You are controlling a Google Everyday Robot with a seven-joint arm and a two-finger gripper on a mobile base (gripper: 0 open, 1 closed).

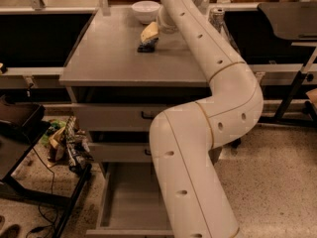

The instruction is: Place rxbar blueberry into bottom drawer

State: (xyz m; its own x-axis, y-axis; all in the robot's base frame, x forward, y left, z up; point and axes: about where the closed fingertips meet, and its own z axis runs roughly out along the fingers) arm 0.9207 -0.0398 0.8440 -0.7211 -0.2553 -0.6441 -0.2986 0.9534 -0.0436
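Observation:
The rxbar blueberry is a small dark bar lying flat on the grey cabinet top, toward the back. My gripper hangs just above and behind it, its pale fingers pointing down at the bar. My long white arm reaches over the cabinet from the lower right. The bottom drawer is pulled open at the foot of the cabinet, showing a plain grey floor; my arm hides its right part.
A white bowl stands at the back of the cabinet top. A silver can stands right of my arm. Two upper drawers are closed. A black cart and clutter stand left.

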